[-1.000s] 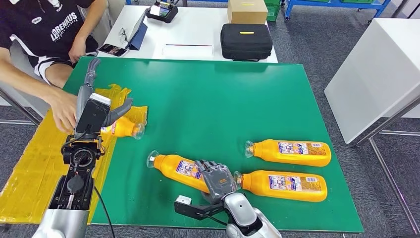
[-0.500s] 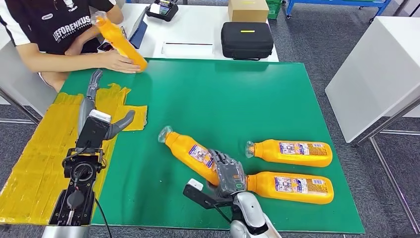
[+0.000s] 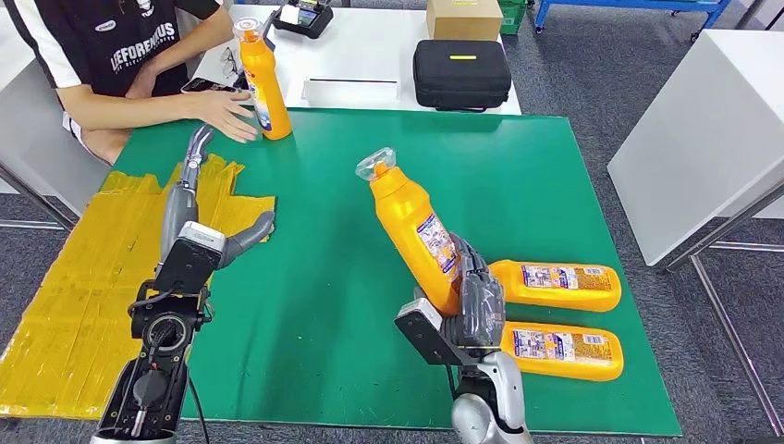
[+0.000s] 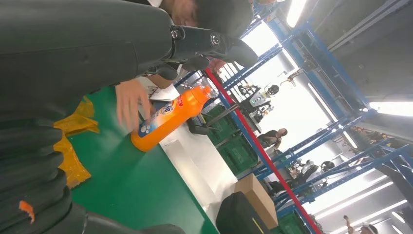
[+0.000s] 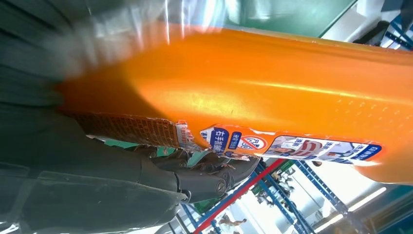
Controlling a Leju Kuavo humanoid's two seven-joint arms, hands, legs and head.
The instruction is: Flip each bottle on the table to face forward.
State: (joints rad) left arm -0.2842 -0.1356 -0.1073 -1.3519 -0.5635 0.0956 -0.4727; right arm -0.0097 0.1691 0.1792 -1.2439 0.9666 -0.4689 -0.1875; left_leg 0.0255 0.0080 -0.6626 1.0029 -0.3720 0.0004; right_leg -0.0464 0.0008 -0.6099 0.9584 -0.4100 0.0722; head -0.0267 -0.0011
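Note:
My right hand (image 3: 473, 301) grips an orange bottle (image 3: 411, 231) by its lower body and holds it tilted, clear cap up and leaning to the far left. That bottle's label (image 5: 292, 146) shows close up in the right wrist view. Two more orange bottles (image 3: 555, 283) (image 3: 561, 350) lie on their sides on the green table (image 3: 351, 203) just right of my hand. A person's hand (image 3: 222, 113) is open beside a fourth bottle (image 3: 262, 81) standing upright at the far left edge. My left hand (image 3: 199, 208) is open over the yellow sheet, holding nothing.
A yellow plastic sheet (image 3: 83, 277) hangs over the table's left edge. Behind the green table stands a white table (image 3: 370, 55) with a black case (image 3: 459, 76), a cardboard box (image 3: 462, 18) and small devices. Another white table (image 3: 712, 120) stands to the right.
My right hand has raised its bottle from lying flat to steeply tilted. The person has stood the other bottle upright at the far left edge. My left arm has shifted slightly.

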